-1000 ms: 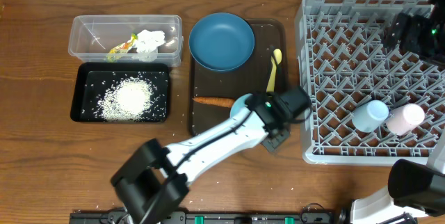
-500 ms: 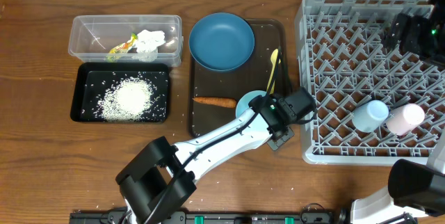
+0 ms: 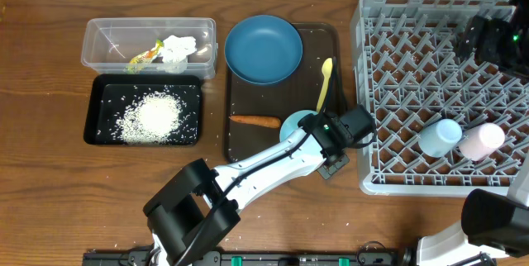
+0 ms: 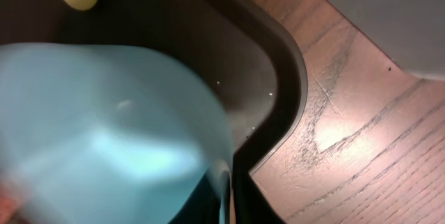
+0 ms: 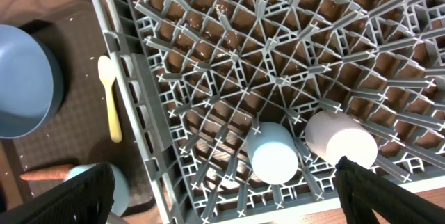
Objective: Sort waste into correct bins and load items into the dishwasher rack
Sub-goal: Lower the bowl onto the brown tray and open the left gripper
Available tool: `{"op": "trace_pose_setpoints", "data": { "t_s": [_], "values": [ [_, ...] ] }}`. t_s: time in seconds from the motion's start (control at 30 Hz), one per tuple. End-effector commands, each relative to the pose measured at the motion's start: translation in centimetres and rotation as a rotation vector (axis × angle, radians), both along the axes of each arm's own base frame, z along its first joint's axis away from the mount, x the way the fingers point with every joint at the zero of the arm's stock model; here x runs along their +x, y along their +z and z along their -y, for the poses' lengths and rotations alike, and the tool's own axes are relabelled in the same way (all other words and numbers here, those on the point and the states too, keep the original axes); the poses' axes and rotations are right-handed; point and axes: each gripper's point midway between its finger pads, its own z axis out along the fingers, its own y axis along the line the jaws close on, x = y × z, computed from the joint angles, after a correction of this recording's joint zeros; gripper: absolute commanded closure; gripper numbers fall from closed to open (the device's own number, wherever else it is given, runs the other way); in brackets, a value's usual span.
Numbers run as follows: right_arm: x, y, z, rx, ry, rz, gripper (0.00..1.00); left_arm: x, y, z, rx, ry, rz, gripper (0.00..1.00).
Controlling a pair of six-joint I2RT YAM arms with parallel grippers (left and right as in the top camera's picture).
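we see the left gripper (image 3: 316, 125) at the near-right corner of the brown serving tray (image 3: 335, 39). its jaws are clenched on the rim of the small pale-blue bowl (image 3: 296, 123). in the left wrist view the thin rim runs btw the two fingers and the bowl fills most of the frame. the bowl is over the tray, just right of the small orange carrot (image 3: 254, 121). the yellow plastic spoon (image 3: 325, 84) lies along the tray's right side, head toward the far edge. the big dark-blue bowl (image 3: 263, 49) takes the tray's far-left part.

the right gripper (image 5: 222, 168) hangs over the far-right part of the large grey plastic dishwasher rack (image 3: 413, 18), fingers spread wide w/ nothing btw them. in the rack's near-right area the light-blue cup (image 3: 438, 136) and pink cup (image 3: 481, 140) sit side by side.

left of the serving tray is the clear rectangular plastic tub (image 3: 99, 39) w/ crumpled white tissue (image 3: 178, 49) and a yellow-green wrapper (image 3: 145, 55) inside. just beside its near side is the shallow black rectangular tray (image 3: 92, 109), w/ a heap of white rice grains (image 3: 153, 117). everything rests on a wooden table (image 3: 41, 51).
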Motion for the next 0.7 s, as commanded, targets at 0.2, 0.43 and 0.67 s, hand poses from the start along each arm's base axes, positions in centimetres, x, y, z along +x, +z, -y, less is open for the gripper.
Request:
{"op": "trace_pose_setpoints", "data": {
  "t_s": [0.2, 0.43, 0.67],
  "values": [
    [-0.1, -0.3, 0.0, 0.008, -0.01, -0.013, 0.01, 0.4, -0.2, -0.4, 0.016, 0.012, 0.015, 0.76],
    [-0.1, -0.3, 0.0, 0.008, -0.01, -0.013, 0.01, 4.7, 4.2, -2.2, -0.082, 0.248, 0.043, 0.69],
    [0.0, -0.3, 0.0, 0.008, -0.01, -0.012, 0.01, 10.3, 9.7, -8.5, -0.216, 0.582, 0.103, 0.52]
  ]
}}
